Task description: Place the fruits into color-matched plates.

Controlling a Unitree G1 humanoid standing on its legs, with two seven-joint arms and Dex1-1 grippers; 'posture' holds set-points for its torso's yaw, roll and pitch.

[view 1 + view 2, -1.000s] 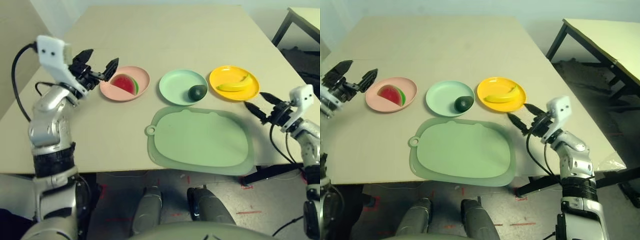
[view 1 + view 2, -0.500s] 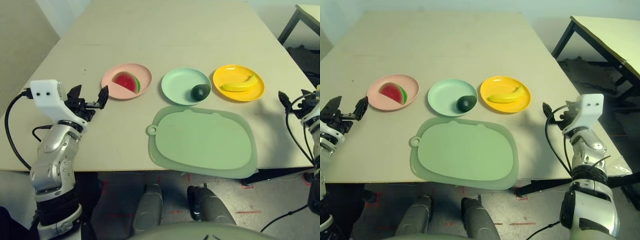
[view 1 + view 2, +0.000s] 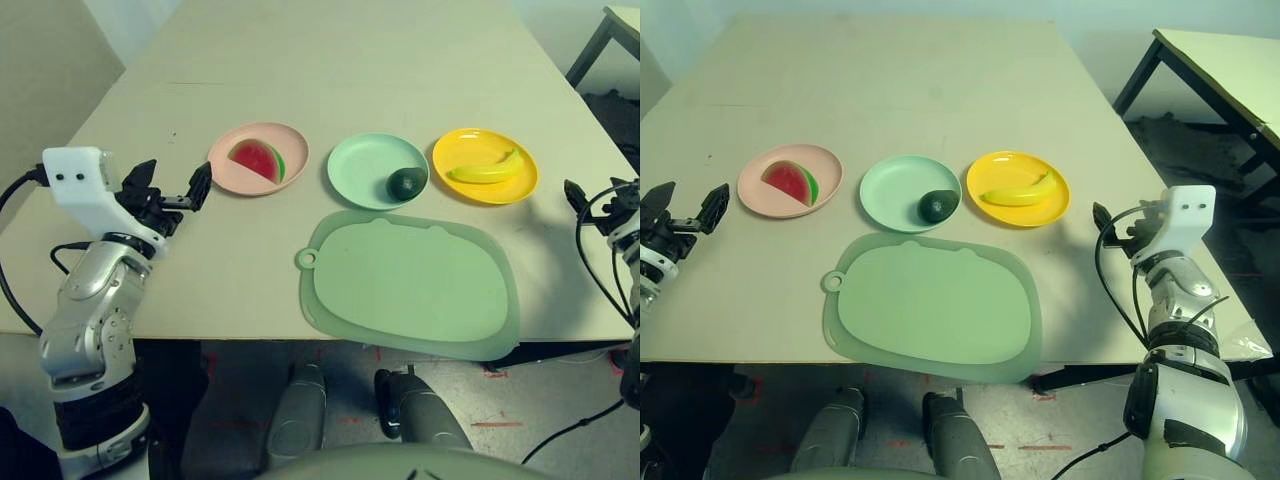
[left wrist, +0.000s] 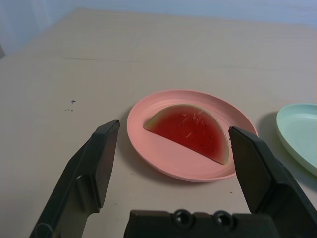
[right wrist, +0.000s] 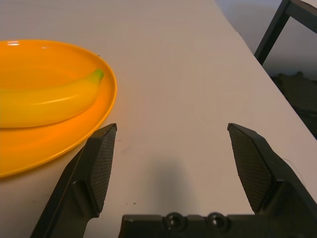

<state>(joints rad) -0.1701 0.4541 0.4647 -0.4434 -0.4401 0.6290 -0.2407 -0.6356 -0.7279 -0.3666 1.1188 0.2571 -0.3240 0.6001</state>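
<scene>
Near the table's (image 3: 400, 80) side edges, both black two-fingered hands (image 4: 174, 130) (image 5: 172, 127) gape wide, empty; withdraw them clear of the plates (image 3: 258, 185).

Watermelon (image 3: 254, 161), avocado (image 3: 406, 184), banana (image 3: 485, 169) on separate plates (image 3: 362, 163) behind mat (image 3: 410, 280).

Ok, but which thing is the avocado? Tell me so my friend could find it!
On the big pale table, look past the large green cutting mat to the three round plates. The middle one is the mint green plate. The avocado sits in it: small, dark green and egg-shaped, unlike the red watermelon wedge or long yellow banana.
</scene>
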